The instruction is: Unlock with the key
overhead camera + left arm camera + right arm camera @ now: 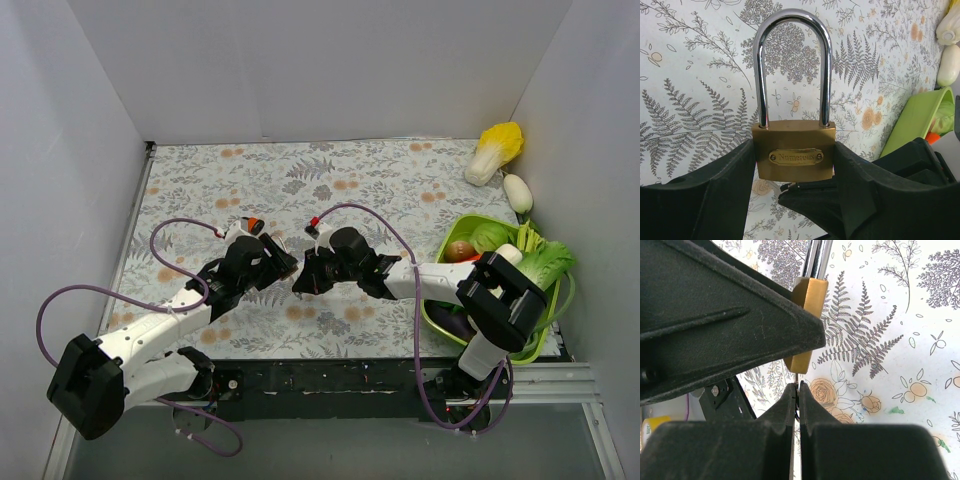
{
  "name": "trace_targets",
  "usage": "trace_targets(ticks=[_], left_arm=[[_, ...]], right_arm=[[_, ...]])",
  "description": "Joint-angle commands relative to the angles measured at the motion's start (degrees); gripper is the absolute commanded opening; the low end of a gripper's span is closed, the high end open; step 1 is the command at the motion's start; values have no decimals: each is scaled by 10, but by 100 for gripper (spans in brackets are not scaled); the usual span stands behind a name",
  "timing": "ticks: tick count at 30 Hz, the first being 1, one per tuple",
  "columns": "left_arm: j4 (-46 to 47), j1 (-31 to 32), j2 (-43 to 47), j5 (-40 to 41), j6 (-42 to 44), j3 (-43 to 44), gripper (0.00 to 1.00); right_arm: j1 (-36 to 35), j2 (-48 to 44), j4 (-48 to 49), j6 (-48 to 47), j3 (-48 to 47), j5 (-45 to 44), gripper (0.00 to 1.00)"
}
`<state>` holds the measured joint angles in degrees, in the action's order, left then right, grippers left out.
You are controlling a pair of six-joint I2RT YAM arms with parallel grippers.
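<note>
Floral cloth (690,75) carries green basket (912,117) right of padlock (795,155).

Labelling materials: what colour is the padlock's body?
The padlock body is brass-gold, clearest in the left wrist view.

The surface (200,180) is covered by a cloth with grey ferns and small orange flowers on a pale ground. Three plain white walls stand around it: the back wall (320,60) along the far edge, and the left wall (60,150) and the right wall (600,150) along the sides. A thin metal strip (133,215) runs along the left edge. A black rail (300,378) lies along the near edge, and a grey metal frame (575,380) is at the near right corner. The light is soft and even, with weak shadows.
</note>
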<state>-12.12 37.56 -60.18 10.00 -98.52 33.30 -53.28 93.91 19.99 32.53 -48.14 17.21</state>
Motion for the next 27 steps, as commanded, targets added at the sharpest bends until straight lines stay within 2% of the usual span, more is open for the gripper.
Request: trace_targets(ticks=[1, 18, 27], left_arm=[[11, 1, 21, -9, 19, -9, 0], [28, 14, 15, 5, 11, -25, 0], [42, 40, 2, 10, 2, -26, 0]], right_arm=[[8, -5, 61, -10, -27, -39, 1], [8, 1, 91, 5, -26, -62, 1], [13, -13, 88, 10, -22, -68, 1]])
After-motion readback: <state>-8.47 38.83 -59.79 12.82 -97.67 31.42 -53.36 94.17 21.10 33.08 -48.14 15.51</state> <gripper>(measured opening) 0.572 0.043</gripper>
